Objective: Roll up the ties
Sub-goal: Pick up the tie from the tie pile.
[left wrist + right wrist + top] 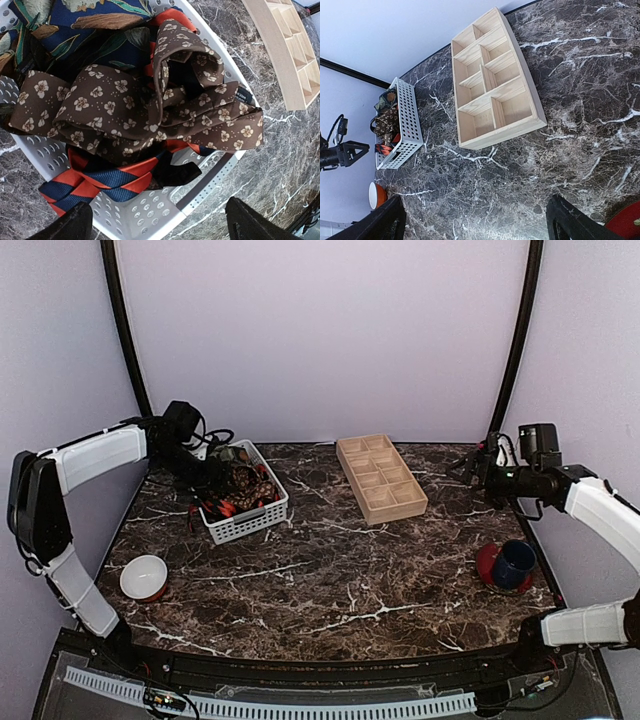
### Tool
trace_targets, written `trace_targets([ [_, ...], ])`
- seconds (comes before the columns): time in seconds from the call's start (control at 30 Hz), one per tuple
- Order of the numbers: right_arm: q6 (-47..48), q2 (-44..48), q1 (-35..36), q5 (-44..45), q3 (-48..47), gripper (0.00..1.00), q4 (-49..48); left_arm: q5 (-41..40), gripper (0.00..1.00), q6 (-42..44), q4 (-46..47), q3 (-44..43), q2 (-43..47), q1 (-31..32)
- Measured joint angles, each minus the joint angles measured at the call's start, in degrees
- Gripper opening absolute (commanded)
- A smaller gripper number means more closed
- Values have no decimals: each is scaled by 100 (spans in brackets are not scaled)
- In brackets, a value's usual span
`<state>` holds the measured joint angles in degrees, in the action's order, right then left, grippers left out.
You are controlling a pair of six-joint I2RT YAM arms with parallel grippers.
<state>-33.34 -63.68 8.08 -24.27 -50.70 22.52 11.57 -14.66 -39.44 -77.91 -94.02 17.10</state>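
Dark marble table is laid with a wooden divider tray and a white basket. Inside the basket the ties are piled. The left gripper is held open just over them; the right gripper is opened wide, empty.

Brown floral tie: one. Red-and-navy striped tie: one. Dark blue leaf-print tie: one. Any others are hidden in the heap. White perforated basket: one. Wooden divided tray: one. White bowl: one. Blue mug: one. Red saucer: one.
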Motion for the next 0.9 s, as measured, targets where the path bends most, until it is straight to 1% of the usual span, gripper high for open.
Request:
trace_targets([
  [0.17, -44, -2, 0, -155, 127, 98, -28, -83, 93, 140, 35, -227, -393, 0],
  [0.4, -146, -2, -2, -286, 173, 98, -142, -553, 93, 411, 42, -828, -1071, 0],
  [0.43, -151, -7, -2, -297, 173, 98, -160, -625, 93, 457, 24, -951, -1193, 0],
  [0.47, -155, -13, -2, -302, 173, 98, -175, -697, 90, 505, 15, -1078, -1329, 0],
  [0.53, -164, -28, -2, -304, 173, 98, -197, -817, 79, 566, 22, -1250, -1574, -2],
  [0.7, -173, -57, -2, -315, 173, 98, -234, -1010, 30, 697, -44, -1486, -2033, -2],
  [0.77, -173, -68, -2, -319, 168, 98, -240, -1084, 7, 750, -103, -1578, -2118, -2],
  [0.8, -173, -72, -2, -321, 168, 98, -240, -1104, 0, 800, -149, -1639, -2124, 0],
  [0.9, -173, -81, -7, -337, 162, 98, -240, -1167, 0, 817, -192, -1794, -2050, 0],
])
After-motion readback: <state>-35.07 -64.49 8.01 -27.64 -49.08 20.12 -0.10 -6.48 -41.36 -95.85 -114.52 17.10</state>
